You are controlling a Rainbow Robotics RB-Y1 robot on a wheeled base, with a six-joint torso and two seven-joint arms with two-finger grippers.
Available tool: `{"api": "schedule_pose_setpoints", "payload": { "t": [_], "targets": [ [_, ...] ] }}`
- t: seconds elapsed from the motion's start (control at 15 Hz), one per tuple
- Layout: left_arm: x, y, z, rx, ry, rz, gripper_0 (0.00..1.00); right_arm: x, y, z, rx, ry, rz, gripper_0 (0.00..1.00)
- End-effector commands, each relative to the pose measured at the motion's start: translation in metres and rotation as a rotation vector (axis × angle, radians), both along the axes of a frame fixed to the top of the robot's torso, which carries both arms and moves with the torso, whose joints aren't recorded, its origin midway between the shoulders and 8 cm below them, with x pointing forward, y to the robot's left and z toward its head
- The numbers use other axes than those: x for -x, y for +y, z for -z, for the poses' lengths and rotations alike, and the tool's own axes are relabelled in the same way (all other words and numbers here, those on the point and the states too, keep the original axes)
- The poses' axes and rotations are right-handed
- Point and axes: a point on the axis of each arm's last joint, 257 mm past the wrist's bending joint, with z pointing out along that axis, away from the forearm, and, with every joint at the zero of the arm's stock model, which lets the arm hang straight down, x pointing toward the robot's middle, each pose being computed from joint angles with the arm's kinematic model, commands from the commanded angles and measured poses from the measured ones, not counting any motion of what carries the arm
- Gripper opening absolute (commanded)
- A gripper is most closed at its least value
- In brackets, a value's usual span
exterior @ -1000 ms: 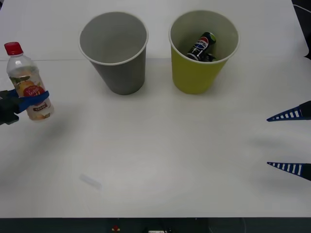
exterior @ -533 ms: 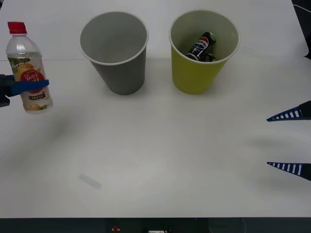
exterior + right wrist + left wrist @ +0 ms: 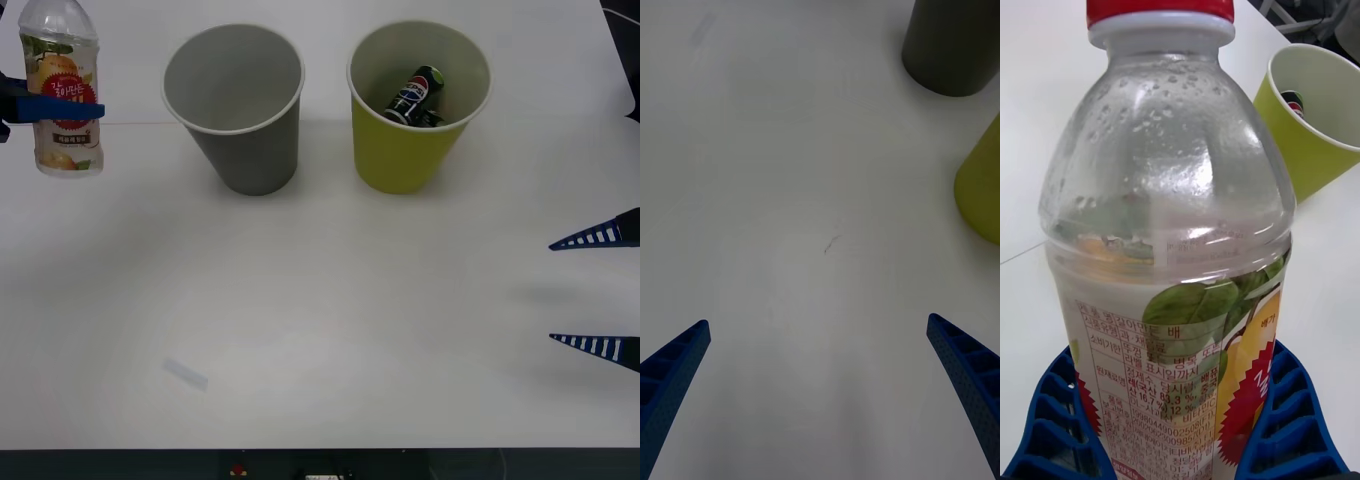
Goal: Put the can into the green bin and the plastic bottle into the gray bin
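Note:
My left gripper [image 3: 55, 107] is shut on the plastic bottle [image 3: 62, 92], holding it upright in the air at the far left, left of the gray bin [image 3: 236, 105]. Close up in the left wrist view, the plastic bottle [image 3: 1169, 247] shows its red cap and orange label between the blue fingers [image 3: 1056, 420]. The can [image 3: 415, 95] lies tilted inside the green bin [image 3: 415, 110], which stands right of the gray one. My right gripper [image 3: 600, 290] hangs open at the right edge, apart from everything; its right wrist view shows the gray bin [image 3: 951, 45] and green bin [image 3: 981, 187].
A small clear scrap [image 3: 186, 374] lies on the white table [image 3: 330, 300] near the front left. The table's front edge runs along the bottom of the front view.
The left gripper has lifted the bottle upward. The right arm, the bins and the can have stayed still.

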Motion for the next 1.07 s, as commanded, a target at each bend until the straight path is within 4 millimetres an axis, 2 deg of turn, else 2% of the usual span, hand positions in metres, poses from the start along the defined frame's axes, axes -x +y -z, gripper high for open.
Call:
{"api": "schedule_pose_setpoints", "payload": {
  "t": [0.07,0.4,0.73,1.0,1.07],
  "targets": [
    [-0.011,-0.023,-0.014,-0.087,-0.018,0.036,0.0,0.0,0.0,0.0,0.0,0.0,0.0,1.0],
    [-0.041,-0.063,-0.027,-0.228,-0.042,0.049,0.0,0.0,0.0,0.0,0.0,0.0,0.0,1.0],
    [-0.084,-0.093,-0.049,-0.293,-0.016,0.051,0.0,0.0,0.0,0.0,0.0,0.0,0.0,1.0],
    [-0.117,-0.122,-0.051,-0.283,-0.005,0.011,0.0,0.0,0.0,0.0,0.0,0.0,0.0,1.0],
    [-0.121,-0.124,-0.051,-0.283,-0.006,0.002,0.0,0.0,0.0,0.0,0.0,0.0,0.0,1.0]
  ]
}}
